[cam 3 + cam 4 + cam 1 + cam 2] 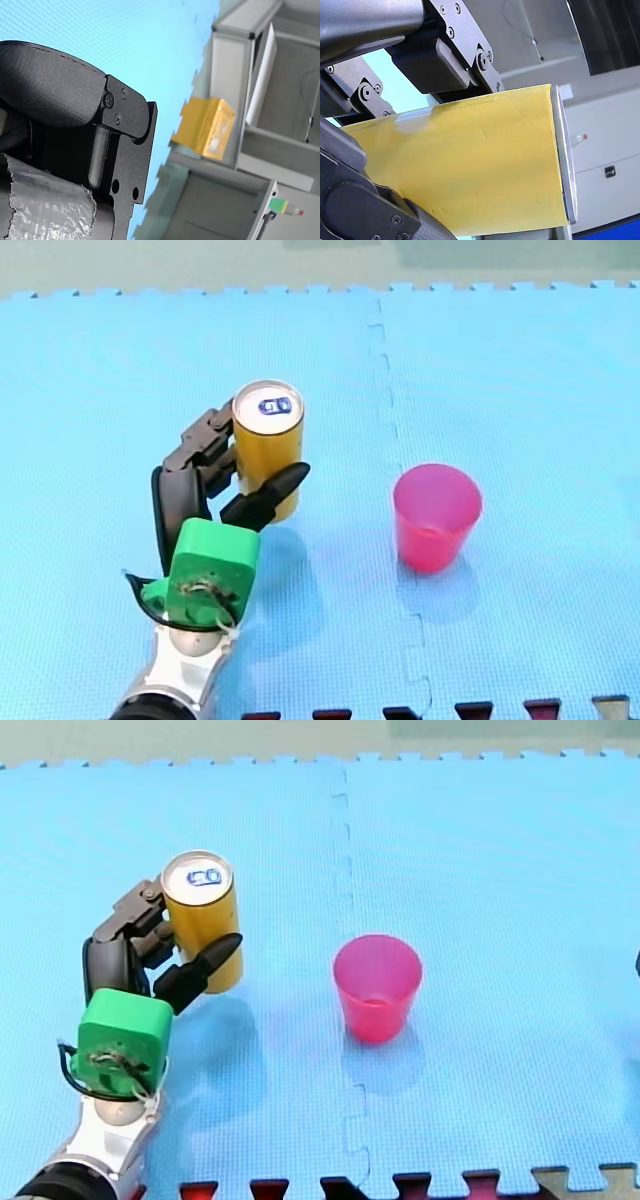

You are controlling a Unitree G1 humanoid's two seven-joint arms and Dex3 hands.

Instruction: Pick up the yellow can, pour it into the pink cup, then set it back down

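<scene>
Yellow can (268, 445), upright, is clasped in the left hand (205, 485), fingers curled around it; pink cup (436, 516) sits apart at four o'clock.

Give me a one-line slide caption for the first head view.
Left hand grasps the upright yellow can, with the pink cup standing apart to its right on the blue foam mat.

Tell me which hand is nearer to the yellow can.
Left. The left hand grips the can, fingers wrapped around it. The right hand is not at the can; I cannot tell where it is.
</scene>
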